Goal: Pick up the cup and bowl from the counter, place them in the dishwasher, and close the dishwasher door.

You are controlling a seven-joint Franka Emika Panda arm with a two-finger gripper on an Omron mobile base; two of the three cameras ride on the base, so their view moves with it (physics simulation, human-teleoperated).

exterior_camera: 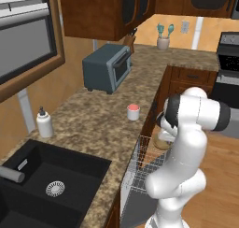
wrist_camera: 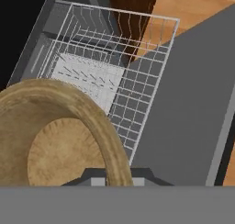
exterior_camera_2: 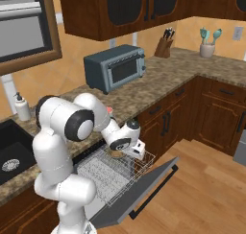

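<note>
My gripper [wrist_camera: 117, 175] is shut on the rim of the tan-brown bowl [wrist_camera: 59, 140], which tilts above the white wire rack [wrist_camera: 114, 71] of the dishwasher. From the base views the bowl [exterior_camera: 161, 140] [exterior_camera_2: 116, 154] hangs over the pulled-out rack [exterior_camera_2: 110, 175], partly hidden by my wrist. The grey dishwasher door [exterior_camera_2: 144, 185] [wrist_camera: 183, 126] lies folded down and open. Upright on the speckled counter [exterior_camera: 93, 124] near its edge stands the white cup [exterior_camera: 133, 111] with the pinkish-red top, apart from the gripper.
A grey toaster oven [exterior_camera: 107, 67] stands at the back of the counter. The soap bottle [exterior_camera: 45, 123] is beside the black sink [exterior_camera: 46, 185]. A utensil holder [exterior_camera: 163, 38] and knife block [exterior_camera_2: 163, 43] stand far off. The stove [exterior_camera: 228, 68] is at the right.
</note>
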